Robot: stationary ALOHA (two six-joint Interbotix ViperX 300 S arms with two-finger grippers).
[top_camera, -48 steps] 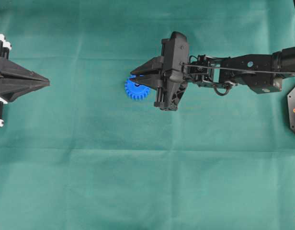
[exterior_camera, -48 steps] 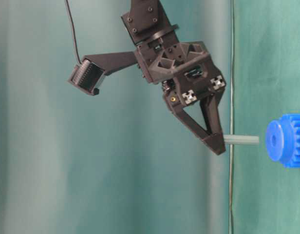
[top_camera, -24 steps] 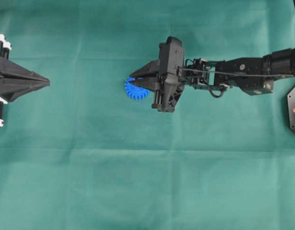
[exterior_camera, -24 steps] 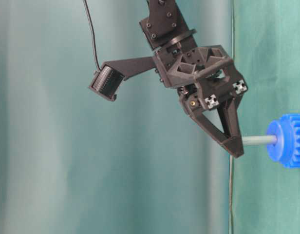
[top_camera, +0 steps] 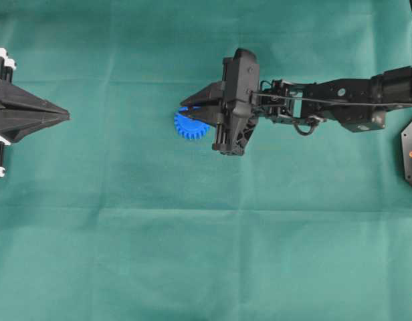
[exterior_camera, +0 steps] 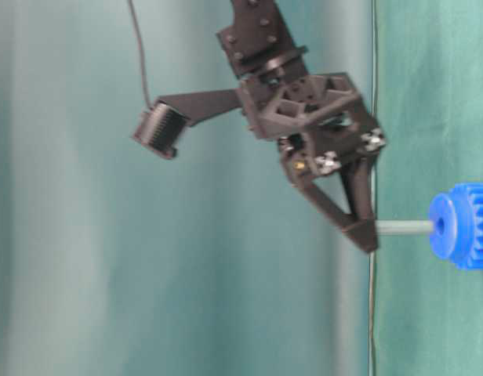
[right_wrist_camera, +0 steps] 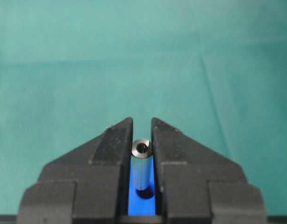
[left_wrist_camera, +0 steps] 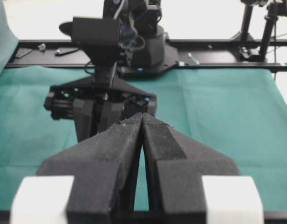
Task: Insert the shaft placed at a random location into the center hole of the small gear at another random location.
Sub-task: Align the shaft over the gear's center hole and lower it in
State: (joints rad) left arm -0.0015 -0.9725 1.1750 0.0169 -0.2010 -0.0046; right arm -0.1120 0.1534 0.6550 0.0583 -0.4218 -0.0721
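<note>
One thin, stiff, slick shaft (exterior_camera: 404, 227) is pinched near its upper end by the right gripper (right_wrist_camera: 142, 140), tip at the center hole (exterior_camera: 440, 226) of the small gear (top_camera: 190, 124) mid-table. It looks light; gripping high seems right. Left gripper (left_wrist_camera: 141, 122), far left, is pressed together, holding nothing.

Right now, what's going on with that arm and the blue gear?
The right gripper pinches the shaft between its fingers and points it at the small gear. The shaft's tip sits at the center hole; how deep it has gone cannot be told. The left gripper is shut, parked far from the gear.
</note>
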